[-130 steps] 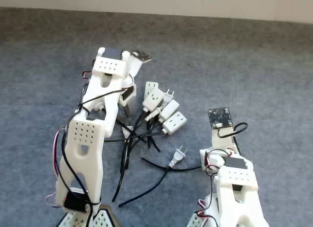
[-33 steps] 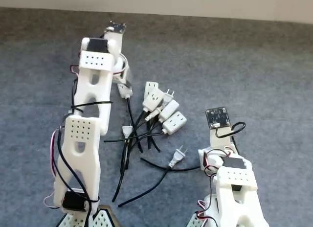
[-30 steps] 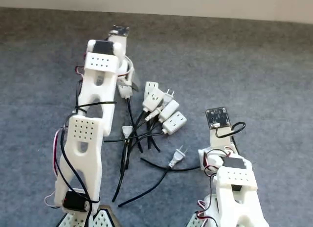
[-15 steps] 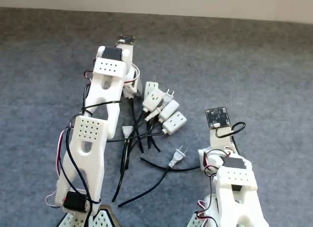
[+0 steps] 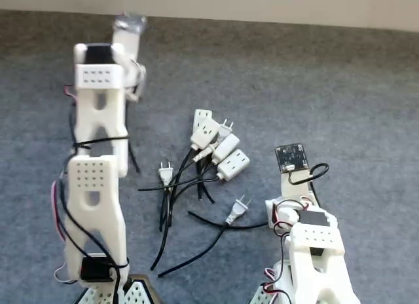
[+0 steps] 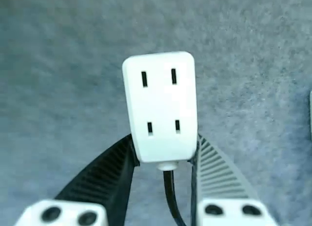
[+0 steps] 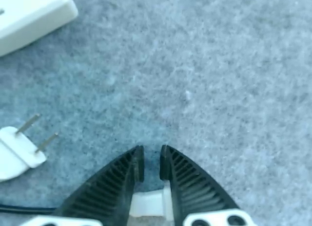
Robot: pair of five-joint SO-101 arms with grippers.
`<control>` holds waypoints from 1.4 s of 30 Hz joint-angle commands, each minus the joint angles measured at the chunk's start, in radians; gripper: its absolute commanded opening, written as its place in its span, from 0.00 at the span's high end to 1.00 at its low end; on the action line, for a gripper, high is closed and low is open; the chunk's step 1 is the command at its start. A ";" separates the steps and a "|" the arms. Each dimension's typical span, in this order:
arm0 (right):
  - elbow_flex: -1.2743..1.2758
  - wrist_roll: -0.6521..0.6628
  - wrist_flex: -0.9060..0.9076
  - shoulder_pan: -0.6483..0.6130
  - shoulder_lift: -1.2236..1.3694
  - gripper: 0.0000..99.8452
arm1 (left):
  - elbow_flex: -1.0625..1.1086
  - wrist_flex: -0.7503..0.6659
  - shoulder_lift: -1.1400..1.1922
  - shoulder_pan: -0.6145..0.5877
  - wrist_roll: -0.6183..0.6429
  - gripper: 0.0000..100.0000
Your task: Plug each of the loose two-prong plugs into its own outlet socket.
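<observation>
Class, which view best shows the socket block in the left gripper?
The left wrist view: the socket block faces the camera, slots plain, clamped in the left gripper. In the high view the left arm covers it; the right wrist view faces a loose plug.

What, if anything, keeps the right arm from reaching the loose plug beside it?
Likely nothing, so yes: the right tool, shut and empty, rests on carpet, and the loose plug lies close beside it with nothing between. It must open first.

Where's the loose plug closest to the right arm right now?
In the high view, the plug lies on the carpet just left of the right arm.
</observation>
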 commanded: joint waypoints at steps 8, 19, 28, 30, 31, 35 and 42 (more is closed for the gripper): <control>-0.004 0.009 -0.016 -0.013 0.002 0.93 | 0.552 0.043 -0.654 -0.097 -0.743 0.95; -0.004 0.005 -0.016 -0.012 0.002 0.93 | 1.765 -0.150 -1.288 -0.140 -1.301 0.95; -0.025 0.003 0.076 -0.007 -0.007 0.93 | 2.364 -0.658 -1.422 -0.236 -1.444 0.95; -0.025 0.003 0.076 -0.007 -0.007 0.93 | 2.396 -0.666 -1.422 -0.245 -1.482 0.95; -0.025 0.003 0.076 -0.007 -0.007 0.93 | 2.411 -0.666 -1.422 -0.246 -1.499 0.95; -0.030 0.003 0.081 -0.007 -0.007 0.93 | 2.460 -0.695 -1.423 -0.248 -1.510 0.94; -0.105 0.005 0.186 -0.007 -0.007 0.93 | 2.390 -0.712 -1.432 -0.254 -1.355 0.70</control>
